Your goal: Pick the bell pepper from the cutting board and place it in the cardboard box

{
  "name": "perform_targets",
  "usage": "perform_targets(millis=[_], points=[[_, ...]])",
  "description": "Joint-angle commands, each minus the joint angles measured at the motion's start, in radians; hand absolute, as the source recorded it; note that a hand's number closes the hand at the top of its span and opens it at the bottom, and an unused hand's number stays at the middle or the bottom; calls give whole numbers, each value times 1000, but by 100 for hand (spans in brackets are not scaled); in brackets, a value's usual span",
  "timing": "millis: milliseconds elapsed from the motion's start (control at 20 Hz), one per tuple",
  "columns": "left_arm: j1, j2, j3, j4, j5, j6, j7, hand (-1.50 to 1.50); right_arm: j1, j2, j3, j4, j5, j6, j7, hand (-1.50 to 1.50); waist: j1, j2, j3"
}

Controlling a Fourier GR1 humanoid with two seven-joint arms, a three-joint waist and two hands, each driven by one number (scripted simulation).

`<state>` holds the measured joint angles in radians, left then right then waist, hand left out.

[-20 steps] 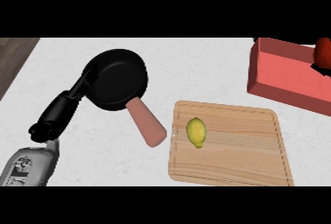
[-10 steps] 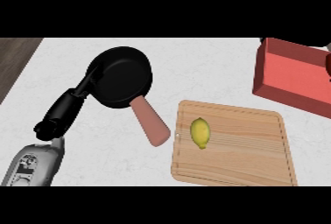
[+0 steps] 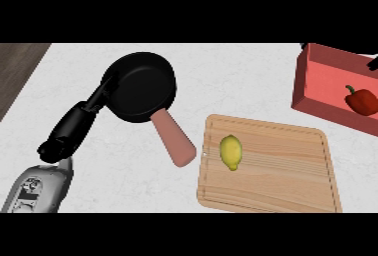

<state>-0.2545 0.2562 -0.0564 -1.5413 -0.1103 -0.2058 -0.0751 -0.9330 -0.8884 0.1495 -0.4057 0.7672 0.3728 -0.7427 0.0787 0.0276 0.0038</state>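
Note:
The red bell pepper [image 3: 361,99] lies inside the red open-topped box [image 3: 317,85] at the right edge, and no hand touches it. Just above it, only a black tip of my right hand [image 3: 373,62] shows at the picture's edge, apart from the pepper. The wooden cutting board [image 3: 280,175] lies at lower right and carries only a yellow lemon [image 3: 231,152]. My left hand [image 3: 74,127] stretches up from the lower left beside the pan, fingers straight, holding nothing.
A black frying pan [image 3: 142,87] with a pinkish handle [image 3: 173,140] sits left of the board, its handle end close to the board's left edge. The counter's dark edge runs along the upper left corner.
The pepper, which my right hand held over the box, now lies inside it. The right hand has drawn back toward the right edge. The left hand has not moved.

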Motion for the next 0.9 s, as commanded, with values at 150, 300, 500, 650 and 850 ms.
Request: perform_targets(millis=[150,300,500,650,850], points=[[7,10,18,-13,18,-13,1,0,-54,20,-141,107,-166,95,-226,-150,-12,-5,3],[-10,0,22,0,18,-2,15,0,-93,86,-301,188,-354,213,-146,-150,-27,-9,4],[4,-13,-2,-8,-5,10,11,0,-117,76,-434,309,-493,291,0,-150,-16,1,4],[-35,-26,-6,18,-14,19,13,0,-169,29,-500,362,-558,338,127,-150,-24,8,3],[-10,-11,3,14,-18,14,-21,0,-165,-26,-557,371,-613,319,187,-150,-1,15,4]])
